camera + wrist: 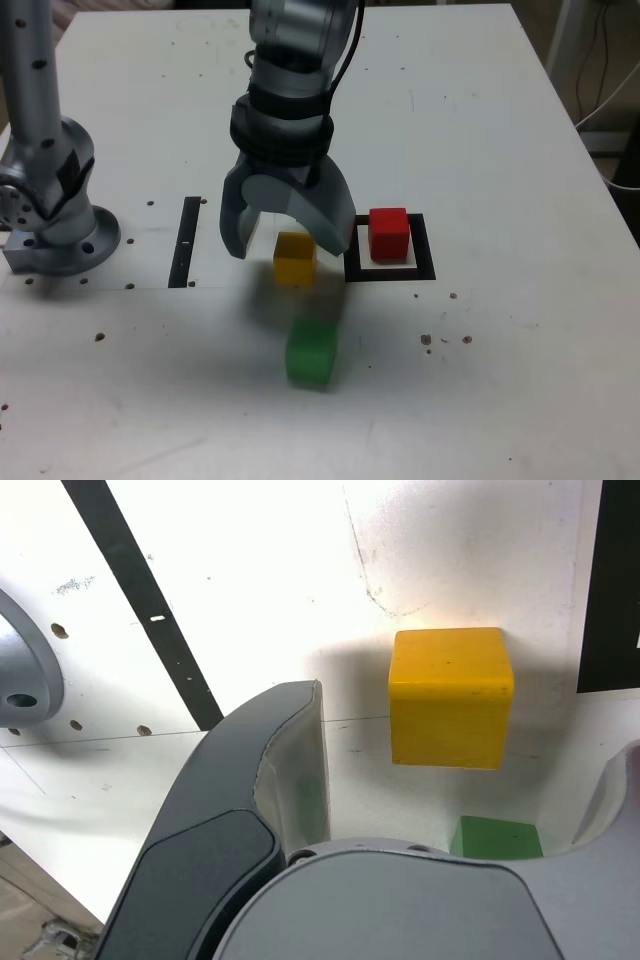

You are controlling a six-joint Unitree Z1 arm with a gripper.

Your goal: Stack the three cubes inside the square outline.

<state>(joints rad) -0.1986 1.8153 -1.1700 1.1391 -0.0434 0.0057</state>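
1. Standing here watching: the hand point(289, 238) is hanging over the bench point(480, 120) with its jaws spread wide apart and nothing between them. It points straight down at the yellow cube point(295, 257), which sits just below and between the two fingers.

2. The red cube point(389, 233) is already sitting inside the square outline point(424, 270), just past the finger on the exterior view's right. So I'd guess the step in hand is grabbing yellow to go on top of red.

3. The green cube point(310, 353) is on the near side of the hand, a bit beyond yellow and apart from it. In the wrist view you can see it peeking out point(497, 837) right below the yellow one point(450, 695).

4. If it were me, I'd drop straight down so the fingers straddle yellow evenly. In the wrist view the cube looks roughly centred between the fingers, so no sideways nudge is needed before descending.

5. Watch the finger nearest the outline; it's close to red and could bump it as it comes down.

6. Line the jaws up with flat faces of the cube, not its corners. It looks roughly square to the hand already, good sign.

7. Grab it low-ish and level so it lands flat on red later.

8. The thin black strip point(186, 240) to the left of the hand isn't the target, ignore it.
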